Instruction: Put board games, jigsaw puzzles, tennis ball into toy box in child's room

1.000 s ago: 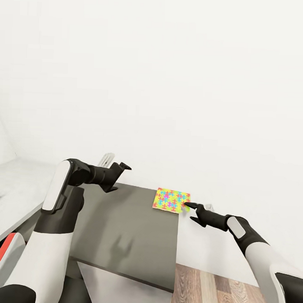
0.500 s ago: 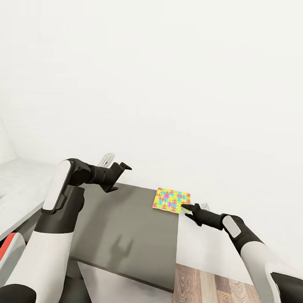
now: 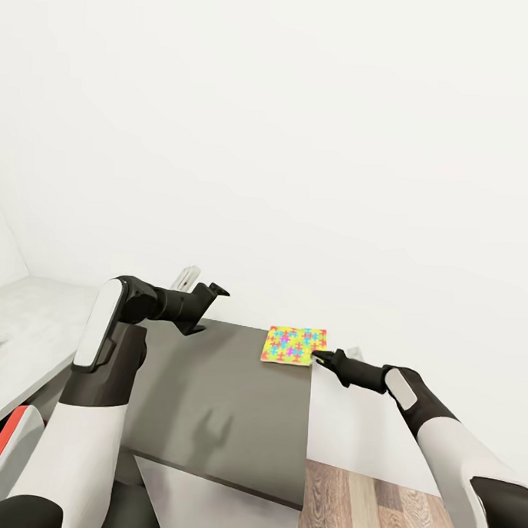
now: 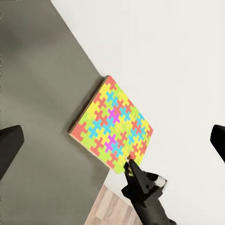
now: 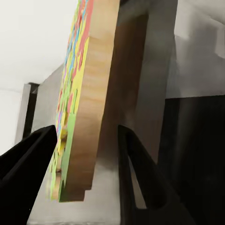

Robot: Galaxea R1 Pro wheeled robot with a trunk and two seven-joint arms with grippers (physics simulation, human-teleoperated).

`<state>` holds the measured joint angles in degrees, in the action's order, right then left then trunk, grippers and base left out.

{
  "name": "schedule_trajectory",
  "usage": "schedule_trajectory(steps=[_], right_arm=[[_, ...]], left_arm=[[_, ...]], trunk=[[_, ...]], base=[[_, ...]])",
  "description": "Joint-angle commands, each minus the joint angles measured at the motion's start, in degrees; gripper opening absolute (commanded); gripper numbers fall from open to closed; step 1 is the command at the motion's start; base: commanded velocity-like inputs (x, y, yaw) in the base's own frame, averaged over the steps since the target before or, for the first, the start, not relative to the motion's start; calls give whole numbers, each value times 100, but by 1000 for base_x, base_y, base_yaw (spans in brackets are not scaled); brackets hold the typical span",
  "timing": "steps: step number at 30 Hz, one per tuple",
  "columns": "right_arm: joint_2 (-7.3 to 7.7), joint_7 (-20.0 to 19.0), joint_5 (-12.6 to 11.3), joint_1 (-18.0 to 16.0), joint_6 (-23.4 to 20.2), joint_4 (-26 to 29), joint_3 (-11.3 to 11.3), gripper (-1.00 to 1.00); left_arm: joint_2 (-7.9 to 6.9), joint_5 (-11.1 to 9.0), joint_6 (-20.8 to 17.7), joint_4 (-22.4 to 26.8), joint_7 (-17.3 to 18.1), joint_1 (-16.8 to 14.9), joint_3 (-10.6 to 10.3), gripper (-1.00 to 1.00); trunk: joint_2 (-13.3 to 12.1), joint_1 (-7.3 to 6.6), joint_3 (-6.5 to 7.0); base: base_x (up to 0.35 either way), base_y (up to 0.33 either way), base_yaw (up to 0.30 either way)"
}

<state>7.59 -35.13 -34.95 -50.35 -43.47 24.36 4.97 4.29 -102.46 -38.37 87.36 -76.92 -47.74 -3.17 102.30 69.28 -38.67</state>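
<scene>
- Setting: plain white walls, a dark grey table (image 3: 213, 385) seen from above, a strip of wooden floor (image 3: 376, 507) at the lower right, and a pale surface (image 3: 23, 338) at the far left.
- Jigsaw puzzle (image 3: 294, 346): a flat, wood-backed board with a bright multicoloured face, at the table's far right corner. Compared with a second ago it sits slightly further in from the edge and looks flatter to the head camera, so it has been nudged or lifted at its near corner.
- Right gripper (image 3: 319, 357): was already at the puzzle's corner and has moved only slightly further in. In its wrist view the fingers (image 5: 140, 173) straddle the board's (image 5: 89, 117) edge, one each side, moderately parted and not yet visibly pinching.
- Left gripper (image 3: 209, 294): raised above the table's far left part, unchanged in pose, fingers spread wide, carrying nothing.
- Left wrist view: puzzle (image 4: 112, 129) with the right gripper (image 4: 129, 165) at its corner.
- Assessment: the pick of this puzzle appears to be at the closing stage; a corner-only hold on a thin board may slip.
</scene>
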Motion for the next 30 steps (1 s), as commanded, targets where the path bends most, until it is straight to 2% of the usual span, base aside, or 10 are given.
schedule_trajectory(steps=[1,5,10,16,21,30], right_arm=[[-2,-6,21,2,-28,138,-266,-100],[-9,3,16,33,-35,450,-559,-100],[-94,5,21,48,-38,585,-666,-100],[-115,6,23,54,-39,776,-1101,-100],[-117,6,23,105,-39,1156,-1199,-100],[-82,0,21,189,-49,1624,-1208,-100]], left_arm=[[-2,-24,-51,21,-43,1,20,100],[-5,-24,-45,68,-64,8,26,100],[-20,-31,-66,171,-82,12,50,100],[-169,-29,-74,301,-88,26,62,100],[-211,-36,-74,314,-87,62,69,100],[-215,-84,-106,353,-85,71,37,100]], trunk=[[3,0,-6],[3,0,-6],[3,0,-6],[3,0,-6],[3,0,-6],[3,0,-6]], base=[[0,0,0],[0,0,0],[0,0,0],[0,0,0],[0,0,0],[0,0,0]])
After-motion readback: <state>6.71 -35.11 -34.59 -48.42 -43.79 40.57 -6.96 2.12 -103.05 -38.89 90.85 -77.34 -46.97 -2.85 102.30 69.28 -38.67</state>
